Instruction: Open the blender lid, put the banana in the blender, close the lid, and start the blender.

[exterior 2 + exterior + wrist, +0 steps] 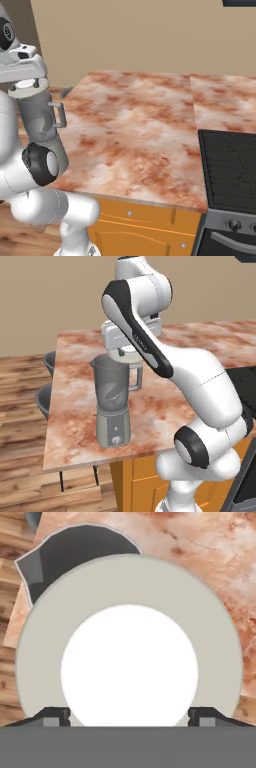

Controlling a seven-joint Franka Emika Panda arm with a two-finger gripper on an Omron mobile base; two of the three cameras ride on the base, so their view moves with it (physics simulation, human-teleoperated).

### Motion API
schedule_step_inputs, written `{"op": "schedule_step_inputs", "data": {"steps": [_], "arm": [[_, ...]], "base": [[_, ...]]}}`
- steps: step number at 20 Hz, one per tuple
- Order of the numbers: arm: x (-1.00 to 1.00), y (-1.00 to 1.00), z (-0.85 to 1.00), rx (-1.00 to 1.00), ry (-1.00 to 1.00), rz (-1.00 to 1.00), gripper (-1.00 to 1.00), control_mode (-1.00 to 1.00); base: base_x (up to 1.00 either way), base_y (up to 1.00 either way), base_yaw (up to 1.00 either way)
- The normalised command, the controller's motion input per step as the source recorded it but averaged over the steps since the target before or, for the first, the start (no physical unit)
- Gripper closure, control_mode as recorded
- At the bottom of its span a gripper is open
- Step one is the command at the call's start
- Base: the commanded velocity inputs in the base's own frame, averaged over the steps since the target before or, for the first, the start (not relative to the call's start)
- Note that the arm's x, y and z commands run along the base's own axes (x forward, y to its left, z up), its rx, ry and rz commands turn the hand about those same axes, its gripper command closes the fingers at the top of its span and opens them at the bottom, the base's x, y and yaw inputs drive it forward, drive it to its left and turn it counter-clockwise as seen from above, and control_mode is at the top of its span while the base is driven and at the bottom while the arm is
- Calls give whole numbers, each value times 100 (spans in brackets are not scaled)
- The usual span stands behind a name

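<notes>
Hand view is looking pretty much straight down at the blender lid, a whitish-grey ring with a bright white disc in its centre, taking up most of the middle of the frame. The two dark fingertips poke up at the bottom edge, one on each side of that white disc, spread wide, with the gripper closed on the centre disc, holding the lid. Behind the lid, in the upper left, a slice of the dark jar with its spout peeks out, so the lid sits off-centre from the jar mouth, with marbled reddish counter showing at the upper right. From the left base view, the blender stands near the front left edge of the counter, centre-left of the frame, jar handle pointing right and the small round knob on the silver base facing the camera. The lid is at the jar's top, under the white hand. In the right base view the blender is at the far left, partly behind the arm, lid on top just below the hand. Dark stove top sits at the right.
</notes>
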Motion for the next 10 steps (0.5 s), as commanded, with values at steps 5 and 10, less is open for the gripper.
{"op": "schedule_step_inputs", "data": {"steps": [5,10], "arm": [[0,3,-21,0,6,3,100,-100],[0,1,-33,4,0,4,100,-100]], "base": [[0,0,0],[0,0,0]]}}
